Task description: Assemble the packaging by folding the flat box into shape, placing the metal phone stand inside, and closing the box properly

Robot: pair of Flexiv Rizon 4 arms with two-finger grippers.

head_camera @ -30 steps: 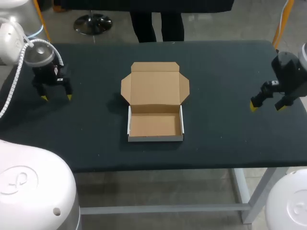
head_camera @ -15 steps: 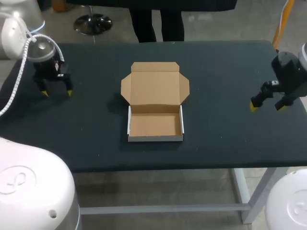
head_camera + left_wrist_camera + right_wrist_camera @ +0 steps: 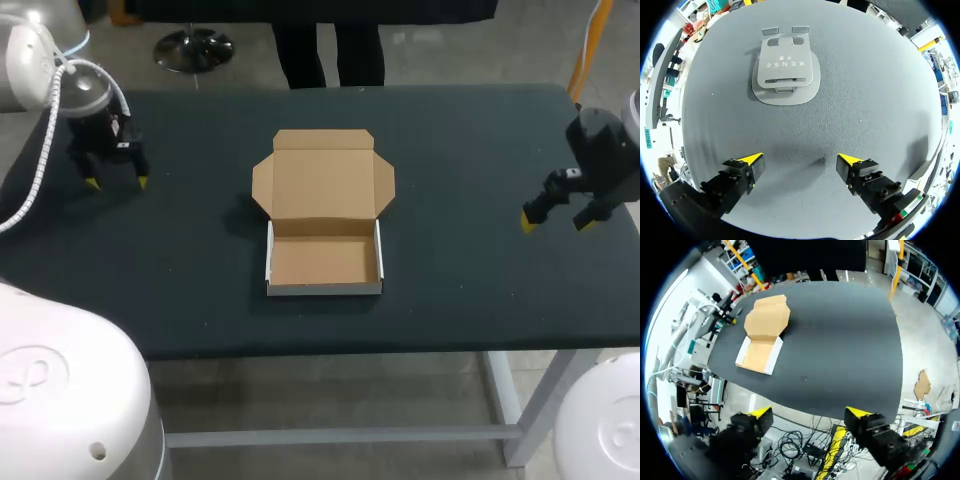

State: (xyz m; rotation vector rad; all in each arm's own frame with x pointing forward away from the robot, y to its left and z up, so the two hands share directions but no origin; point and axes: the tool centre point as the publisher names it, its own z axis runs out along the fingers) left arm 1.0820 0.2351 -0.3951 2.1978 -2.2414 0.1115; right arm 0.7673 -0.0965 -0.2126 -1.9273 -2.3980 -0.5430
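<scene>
The box (image 3: 323, 250) sits open at the centre of the dark counter (image 3: 470, 150), its lid laid back flat. The left fingers (image 3: 92, 182) hang spread at the upper left, and the metal phone stand (image 3: 785, 70) lies flat on the counter ahead of them. The right fingers (image 3: 527, 223) hang spread and empty near the right edge.

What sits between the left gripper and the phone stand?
Nothing: the left wrist view shows only bare table between the left gripper and the phone stand lying ahead of it.
</scene>
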